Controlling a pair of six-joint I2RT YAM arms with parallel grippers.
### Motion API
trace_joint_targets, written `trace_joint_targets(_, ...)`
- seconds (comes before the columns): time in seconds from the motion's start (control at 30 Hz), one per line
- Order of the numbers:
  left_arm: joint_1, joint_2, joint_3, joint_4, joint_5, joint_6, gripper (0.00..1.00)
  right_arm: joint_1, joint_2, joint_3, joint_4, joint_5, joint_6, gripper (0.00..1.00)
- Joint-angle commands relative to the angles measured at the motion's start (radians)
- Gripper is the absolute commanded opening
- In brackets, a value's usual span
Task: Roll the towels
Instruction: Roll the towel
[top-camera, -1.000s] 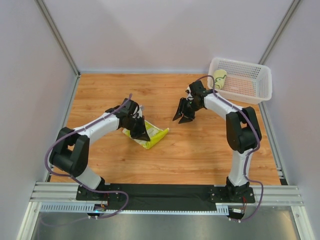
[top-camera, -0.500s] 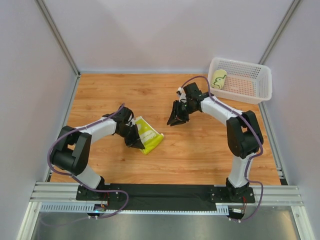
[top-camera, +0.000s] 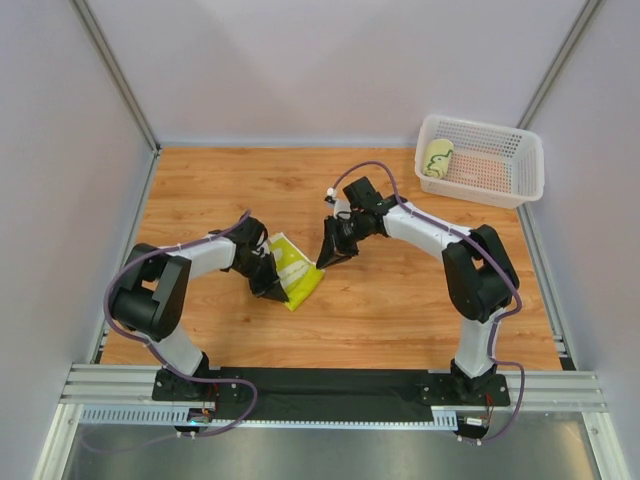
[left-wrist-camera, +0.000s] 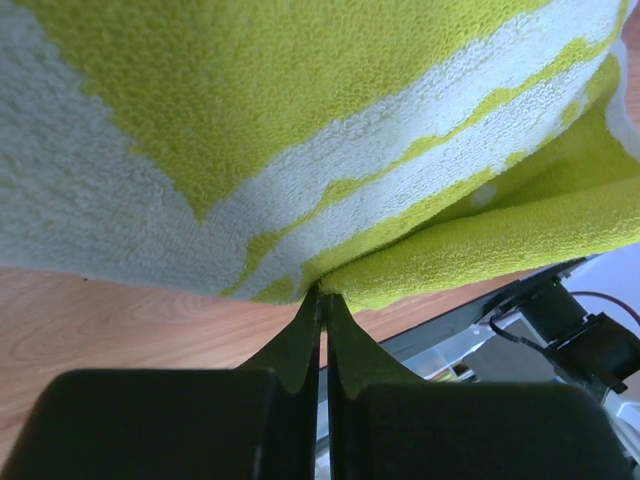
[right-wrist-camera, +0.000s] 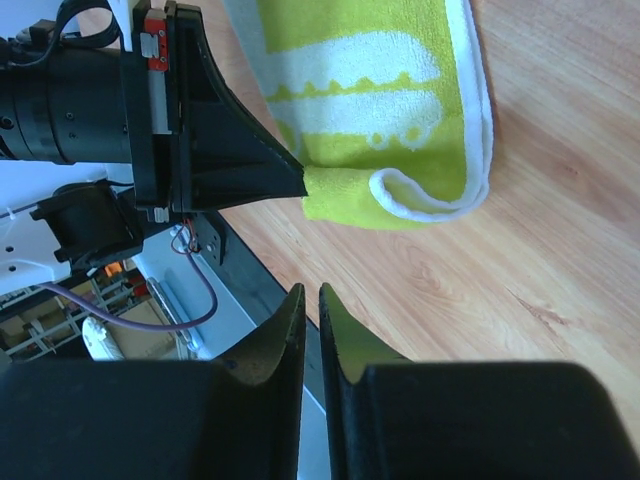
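Observation:
One towel (top-camera: 298, 268), lime-green and white, lies folded on the wooden table left of centre. My left gripper (top-camera: 278, 290) is at its near-left edge. In the left wrist view its tips (left-wrist-camera: 322, 293) are shut on the towel's (left-wrist-camera: 300, 120) folded edge. The right wrist view shows the towel (right-wrist-camera: 370, 90) with a curled white hem, and the left gripper (right-wrist-camera: 300, 185) at its corner. My right gripper (top-camera: 328, 255) hovers just right of the towel. Its jaws (right-wrist-camera: 310, 290) stand a narrow slit apart with nothing between them. A second towel (top-camera: 437, 157) lies rolled in the basket.
A white perforated basket (top-camera: 484, 126) stands at the far right corner of the table. Grey walls with metal posts enclose the table on three sides. A black rail with both arm bases (top-camera: 320, 385) runs along the near edge.
My right gripper has swung left and nearer, from near the basket to beside the towel, its jaws narrowing. The left gripper has shifted slightly left, and the towel now lies folded more compactly.

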Motion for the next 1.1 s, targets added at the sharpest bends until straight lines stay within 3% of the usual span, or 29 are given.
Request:
trace_joint_targets(0.0,0.006,0.031,0.024,-0.008,-0.034,0.025,0.00,0.004,0.014,-0.012,0.052,-0.051,-0.020,0.11)
trace_joint_targets(0.5,0.006,0.077,0.075,-0.045,-0.069,0.093,0.01,0.038,0.193,0.045,0.130,-0.065,0.023,0.08)
trace_joint_targets(1.07,0.006,0.141,0.127,-0.079,-0.083,0.142,0.01,0.042,0.236,0.071,0.104,-0.128,-0.014,0.07)
